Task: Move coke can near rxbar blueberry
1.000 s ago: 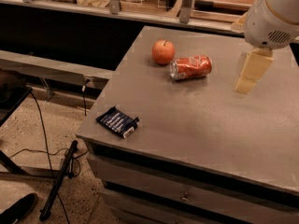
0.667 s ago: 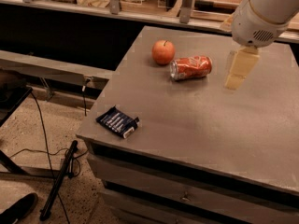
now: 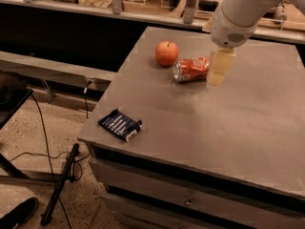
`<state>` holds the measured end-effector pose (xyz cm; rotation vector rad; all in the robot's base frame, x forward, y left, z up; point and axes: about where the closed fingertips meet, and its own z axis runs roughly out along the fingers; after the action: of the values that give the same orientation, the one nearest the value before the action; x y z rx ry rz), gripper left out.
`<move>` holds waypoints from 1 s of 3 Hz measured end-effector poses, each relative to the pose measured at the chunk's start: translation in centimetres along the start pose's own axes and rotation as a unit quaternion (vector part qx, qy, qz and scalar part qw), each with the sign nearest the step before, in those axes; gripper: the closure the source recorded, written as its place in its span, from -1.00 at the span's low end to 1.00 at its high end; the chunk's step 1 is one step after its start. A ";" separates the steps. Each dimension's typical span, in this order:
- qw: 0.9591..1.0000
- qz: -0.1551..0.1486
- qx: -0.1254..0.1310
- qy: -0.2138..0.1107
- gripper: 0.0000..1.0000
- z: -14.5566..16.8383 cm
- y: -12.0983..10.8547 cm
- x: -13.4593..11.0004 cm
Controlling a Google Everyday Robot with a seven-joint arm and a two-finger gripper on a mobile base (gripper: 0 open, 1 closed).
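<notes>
The can (image 3: 192, 69) lies on its side toward the back of the grey table (image 3: 228, 128), its silver end facing left and front. The apple (image 3: 167, 53) sits just beside that end, a little further back; the two look close enough to touch, though that cannot be told for sure. The gripper (image 3: 216, 79) hangs from the pale arm (image 3: 243, 8) at the can's right end, pointing down toward the tabletop. It shows only as one cream-coloured block from this side, so whether it is open or closed cannot be told, and nothing is seen held in it. Whether it touches the can is unclear too (its edge overlaps the can's right end in this view). The bar (image 3: 120, 124) lies flat near the table's front left corner, well apart from the can, its white end pointing right. Below the table, a black cable (image 3: 45, 149) trails over the speckled floor.
</notes>
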<state>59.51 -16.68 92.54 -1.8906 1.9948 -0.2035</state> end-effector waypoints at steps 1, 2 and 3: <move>1.000 0.002 -0.014 0.015 -1.00 3.4 -1.7 0.3; 0.999 0.003 -0.029 0.028 -1.00 6.5 -2.8 0.6; 0.998 0.009 -0.042 0.036 -0.63 9.1 -3.6 1.2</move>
<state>66.20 -16.77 85.34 -1.9413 2.0984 -0.1874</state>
